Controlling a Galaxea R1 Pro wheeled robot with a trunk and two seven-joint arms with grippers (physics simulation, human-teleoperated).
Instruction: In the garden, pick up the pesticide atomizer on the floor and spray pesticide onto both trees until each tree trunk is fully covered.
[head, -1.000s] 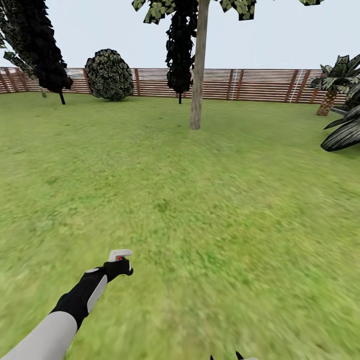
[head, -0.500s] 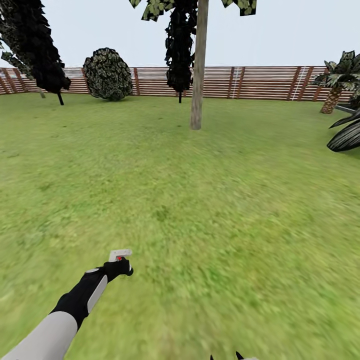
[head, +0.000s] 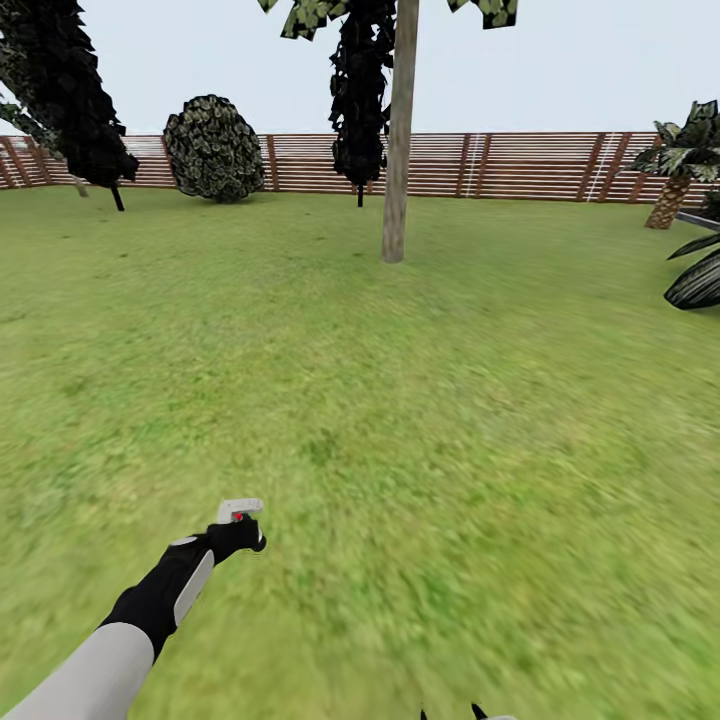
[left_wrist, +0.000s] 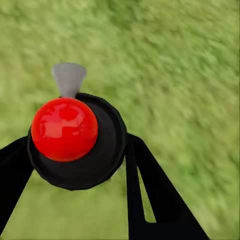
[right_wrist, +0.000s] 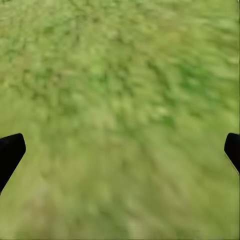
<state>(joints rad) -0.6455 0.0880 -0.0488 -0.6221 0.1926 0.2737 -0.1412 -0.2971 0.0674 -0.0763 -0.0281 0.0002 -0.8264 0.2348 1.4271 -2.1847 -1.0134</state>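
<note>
Left pincer (head: 238, 528) gripping one atomizer (head: 240, 510), one trunk (head: 397, 170) ahead — right pincer (right_wrist: 120, 150) spread.

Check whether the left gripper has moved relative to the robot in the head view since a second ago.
No. The left gripper, shut on the pesticide atomizer, sits at the same place in the head view; the tree trunk and fence barely shifted, from camera motion.

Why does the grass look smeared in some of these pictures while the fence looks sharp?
Head view: the fence and tree trunk are crisp, while the near grass smears. Left wrist view: the atomizer in the left hand is sharp against streaky lawn. Right wrist view: soft, blurred grass between the right hand's fingertips. Light is flat.
</note>
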